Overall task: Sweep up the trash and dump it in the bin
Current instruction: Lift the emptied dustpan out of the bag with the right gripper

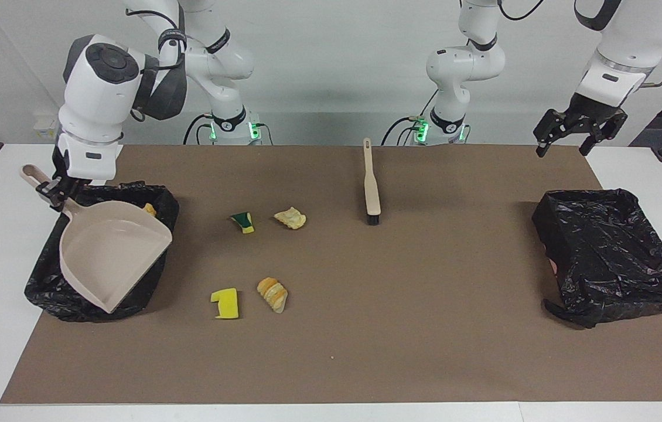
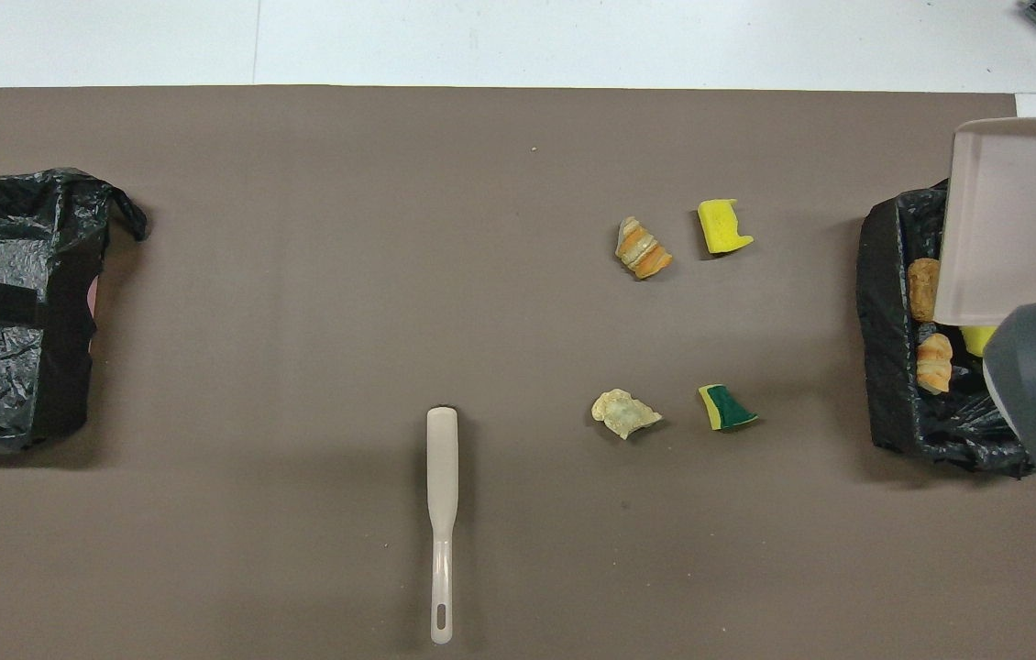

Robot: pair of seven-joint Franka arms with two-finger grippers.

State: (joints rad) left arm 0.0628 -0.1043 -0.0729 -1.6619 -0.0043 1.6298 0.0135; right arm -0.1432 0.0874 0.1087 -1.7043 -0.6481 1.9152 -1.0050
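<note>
Dustpan (image 1: 114,258) tilted over bin (image 1: 44,287) in right jaws; left arm raised

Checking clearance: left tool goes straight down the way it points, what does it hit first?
Likely the black-lined bin at that end: the left tool, open and empty, appears over it from above. Depth unclear; it may meet the mat instead.

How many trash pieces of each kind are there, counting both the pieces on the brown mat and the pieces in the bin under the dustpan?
Sponge scraps: 3
Bread-like chunks: 4
Total: 7
</note>
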